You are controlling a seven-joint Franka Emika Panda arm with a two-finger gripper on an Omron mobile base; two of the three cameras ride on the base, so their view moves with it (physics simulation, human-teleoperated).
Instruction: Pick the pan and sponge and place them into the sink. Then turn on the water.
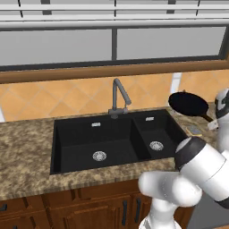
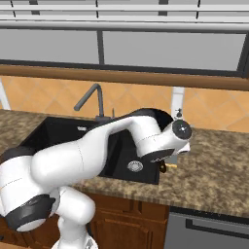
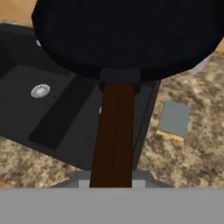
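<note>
While airborne, pan point(image 1: 188, 104) above sink point(image 1: 71, 156)

You see a matt black frying pan point(image 3: 127, 35) with a smooth dark brown, wood-looking handle point(image 3: 114, 131). At 3 o'clock from the handle, the sponge point(image 3: 174, 120) has a dull grey-green top. The countertop point(image 1: 27, 147) looks like speckled polished stone, the sink point(image 1: 85, 134) matt black, its 2 drains point(image 1: 99, 155) shiny metal.

No readable txt, labels, brands or nos. anywhere in these views
</note>
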